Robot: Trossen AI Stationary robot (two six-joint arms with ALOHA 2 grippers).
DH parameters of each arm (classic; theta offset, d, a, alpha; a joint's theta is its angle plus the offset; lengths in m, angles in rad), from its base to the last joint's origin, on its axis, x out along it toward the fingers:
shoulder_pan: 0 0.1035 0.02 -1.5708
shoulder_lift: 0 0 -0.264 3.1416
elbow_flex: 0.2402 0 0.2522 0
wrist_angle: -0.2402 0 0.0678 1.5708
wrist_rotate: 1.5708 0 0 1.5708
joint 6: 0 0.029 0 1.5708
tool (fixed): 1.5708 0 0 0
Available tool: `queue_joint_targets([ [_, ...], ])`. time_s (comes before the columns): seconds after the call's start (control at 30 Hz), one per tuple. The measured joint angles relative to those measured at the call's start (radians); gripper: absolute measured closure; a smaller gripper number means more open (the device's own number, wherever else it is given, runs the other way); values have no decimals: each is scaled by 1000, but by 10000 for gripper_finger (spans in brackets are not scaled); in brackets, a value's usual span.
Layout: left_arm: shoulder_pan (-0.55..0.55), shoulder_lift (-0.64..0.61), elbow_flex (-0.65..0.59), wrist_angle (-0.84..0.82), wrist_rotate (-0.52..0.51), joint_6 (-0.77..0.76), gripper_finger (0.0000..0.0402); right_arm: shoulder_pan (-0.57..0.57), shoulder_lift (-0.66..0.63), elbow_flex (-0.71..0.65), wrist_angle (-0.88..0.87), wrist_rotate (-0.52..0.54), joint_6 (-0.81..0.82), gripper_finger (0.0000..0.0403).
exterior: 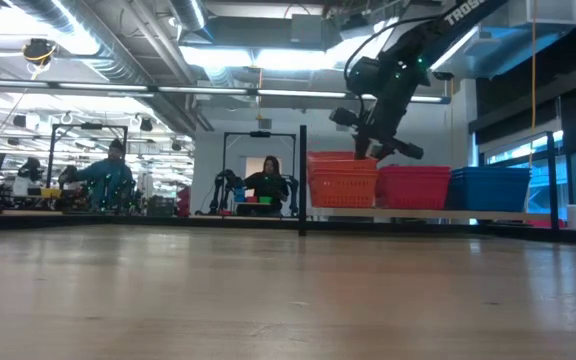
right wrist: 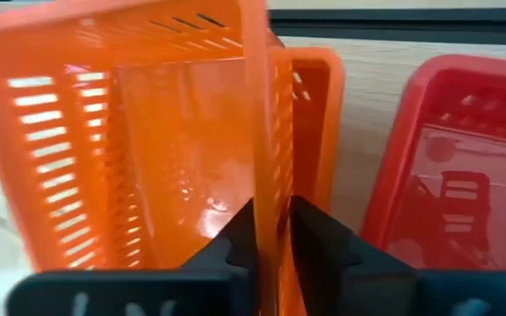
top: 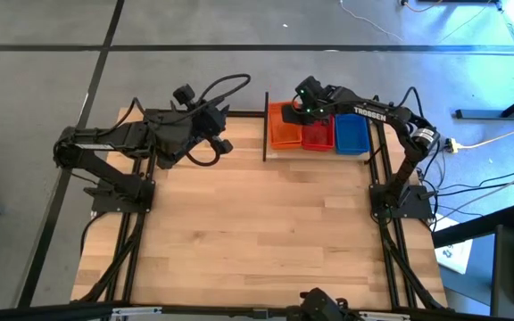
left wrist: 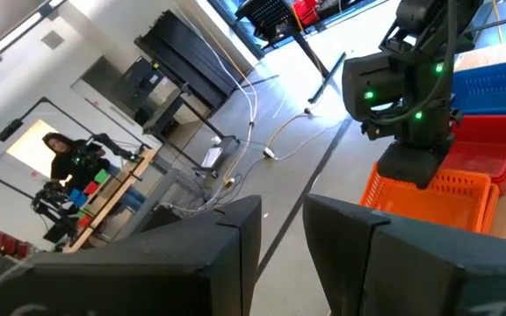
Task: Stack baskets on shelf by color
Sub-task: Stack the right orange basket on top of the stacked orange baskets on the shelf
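On the shelf [exterior: 438, 213] at the table's far right, three stacks of baskets stand side by side: orange [top: 284, 134], red [top: 316, 135] and blue [top: 351, 134]. The low view shows the orange stack [exterior: 343, 180] taller than the red [exterior: 413, 187] and the blue [exterior: 490, 188]. My right gripper [top: 303, 109] is over the orange stack, shut on the top orange basket [right wrist: 148, 158]. That basket sits inside another orange one [right wrist: 323, 79]. My left gripper [top: 221, 134] hangs open and raised at the table's far left, holding nothing. My right gripper pinches the top orange basket's mesh side wall [right wrist: 269, 202], the one facing the red stack. One finger is inside the basket and one [right wrist: 310, 233] outside. The fingers slant down from above. The basket sits nested in the orange basket below it.
A black post [top: 266, 125] of the shelf frame stands just left of the orange stack. The wide wooden tabletop [top: 266, 232] lies in front of the shelf. People sit at benches in the room beyond the table [exterior: 268, 185].
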Motion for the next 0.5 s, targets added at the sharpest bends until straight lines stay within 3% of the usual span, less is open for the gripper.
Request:
queue_joint_targets([
  [0.3,0,0,0,-37,-3,0,319,-3,-5,86,-12,-59,-5,337],
  [0.5,0,0,0,-39,-3,0,319,-3,-7,170,-177,6,-69,337],
])
